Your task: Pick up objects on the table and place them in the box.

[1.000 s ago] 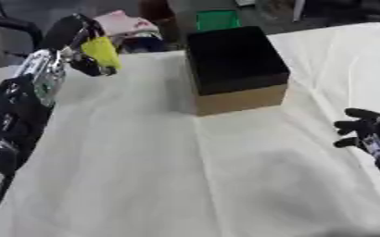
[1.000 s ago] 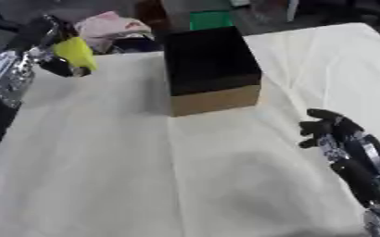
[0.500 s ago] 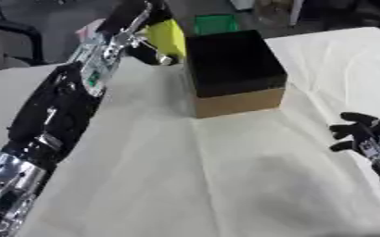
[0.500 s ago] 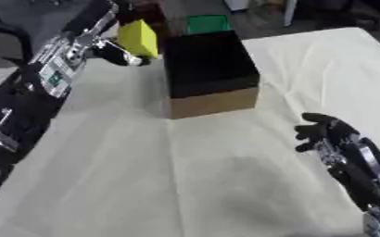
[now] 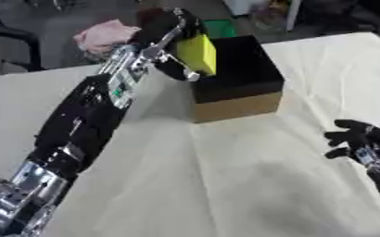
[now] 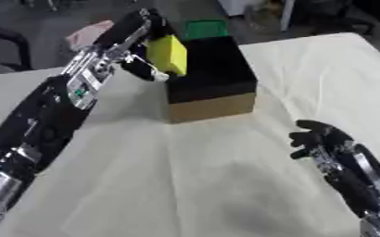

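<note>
Left eye view: my left hand (image 5: 170,32) pinches yellow block (image 5: 197,54) above box (image 5: 235,76) | right hand (image 6: 316,137) relaxed, fingers spread, table's (image 5: 225,185) right edge.

- A table (image 5: 225,185) fills most of both views, draped in a cream cloth (image 6: 185,185) that reaches its far edge and its right edge.
- The cloth is creased, with long folds running from the middle toward the near side and wrinkles at the right.
- A box (image 5: 234,83) stands directly on the cloth, toward the far side, near the middle. Its upper part is black and a tan cardboard band shows along its bottom; the top is open and dark inside.
- The box casts a faint shadow on the cloth at its near-left corner.
- Nothing else can be made out lying on the cloth.
</note>
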Available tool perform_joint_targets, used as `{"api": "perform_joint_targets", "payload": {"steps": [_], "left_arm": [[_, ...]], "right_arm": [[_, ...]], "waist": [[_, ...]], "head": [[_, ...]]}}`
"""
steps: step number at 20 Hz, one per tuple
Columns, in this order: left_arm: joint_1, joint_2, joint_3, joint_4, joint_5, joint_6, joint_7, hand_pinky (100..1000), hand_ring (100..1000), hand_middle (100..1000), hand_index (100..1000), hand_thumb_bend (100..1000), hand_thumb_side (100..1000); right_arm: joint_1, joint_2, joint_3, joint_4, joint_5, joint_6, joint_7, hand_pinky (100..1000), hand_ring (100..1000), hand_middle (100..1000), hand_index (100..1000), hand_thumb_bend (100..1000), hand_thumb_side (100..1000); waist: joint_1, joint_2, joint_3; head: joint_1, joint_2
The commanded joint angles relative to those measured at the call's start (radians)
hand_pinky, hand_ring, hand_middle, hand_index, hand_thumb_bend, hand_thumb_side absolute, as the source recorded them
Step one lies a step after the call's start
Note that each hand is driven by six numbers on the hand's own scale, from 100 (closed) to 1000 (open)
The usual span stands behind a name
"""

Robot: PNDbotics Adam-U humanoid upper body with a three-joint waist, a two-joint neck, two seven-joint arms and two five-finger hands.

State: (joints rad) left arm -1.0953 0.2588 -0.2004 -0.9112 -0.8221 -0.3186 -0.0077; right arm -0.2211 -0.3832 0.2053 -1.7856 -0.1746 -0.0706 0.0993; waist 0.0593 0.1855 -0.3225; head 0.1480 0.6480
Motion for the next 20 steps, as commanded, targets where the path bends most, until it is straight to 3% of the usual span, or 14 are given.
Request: {"api": "perform_joint_targets", "payload": {"steps": [1, 3, 7, 9, 10, 12, 17, 19, 20], "left_arm": [[-0.013, -0.004, 0.007, 0.008, -0.034, -0.004, 0.014, 678, 551, 474, 684, 571, 100], [-0.011, -0.01, 0.014, 0.018, -0.05, -0.002, 0.034, 684, 591, 516, 697, 605, 115], [-0.007, -0.018, 0.014, 0.032, -0.075, -0.009, 0.071, 731, 693, 643, 753, 723, 230], [-0.005, -0.022, 0.014, 0.036, -0.085, -0.018, 0.076, 752, 727, 706, 770, 805, 277], [-0.004, -0.023, 0.014, 0.036, -0.089, -0.021, 0.079, 781, 766, 768, 803, 937, 338], [-0.002, -0.022, 0.013, 0.035, -0.097, -0.026, 0.081, 800, 802, 819, 831, 1000, 370], [0.006, -0.012, 0.017, 0.016, -0.048, -0.036, 0.089, 792, 798, 824, 832, 970, 389], [0.014, 0.001, 0.016, -0.019, 0.02, -0.038, 0.089, 779, 777, 797, 816, 900, 382], [0.018, 0.01, 0.015, -0.04, 0.062, -0.033, 0.084, 769, 758, 768, 797, 808, 413]], "right_arm": [[-0.015, -0.007, 0.002, -0.006, -0.007, 0.0, 0.006, 623, 814, 560, 829, 100, 600], [-0.016, -0.005, 0.003, -0.005, -0.007, 0.0, 0.007, 623, 813, 560, 830, 100, 605], [-0.02, -0.002, 0.006, -0.004, -0.006, 0.0, 0.011, 623, 813, 560, 830, 100, 609], [-0.021, -0.002, 0.007, -0.003, -0.006, 0.0, 0.012, 624, 813, 560, 830, 100, 609], [-0.021, -0.002, 0.007, -0.003, -0.006, 0.0, 0.012, 624, 812, 560, 830, 100, 610], [-0.021, -0.001, 0.006, -0.003, -0.006, 0.0, 0.012, 624, 812, 560, 829, 100, 612], [-0.021, -0.001, 0.007, 0.001, -0.005, 0.0, 0.013, 624, 812, 559, 829, 100, 613], [-0.02, -0.002, 0.004, 0.002, -0.004, 0.0, 0.012, 624, 812, 559, 828, 100, 613], [-0.019, -0.002, 0.003, 0.003, -0.004, -0.001, 0.01, 624, 812, 559, 828, 100, 613]], "waist": [[-0.009, -0.011, -0.004], [-0.009, -0.009, -0.005], [-0.01, -0.005, -0.008], [-0.01, -0.004, -0.01], [-0.011, -0.004, -0.011], [-0.011, -0.003, -0.011], [-0.011, -0.004, 0.003], [-0.012, -0.005, 0.014], [-0.012, -0.006, 0.021]], "head": [[0.004, -0.018], [0.003, -0.02], [0.002, -0.022], [0.002, -0.023], [0.003, -0.022], [0.002, -0.023], [-0.001, -0.024], [-0.005, -0.023], [-0.008, -0.023]]}}
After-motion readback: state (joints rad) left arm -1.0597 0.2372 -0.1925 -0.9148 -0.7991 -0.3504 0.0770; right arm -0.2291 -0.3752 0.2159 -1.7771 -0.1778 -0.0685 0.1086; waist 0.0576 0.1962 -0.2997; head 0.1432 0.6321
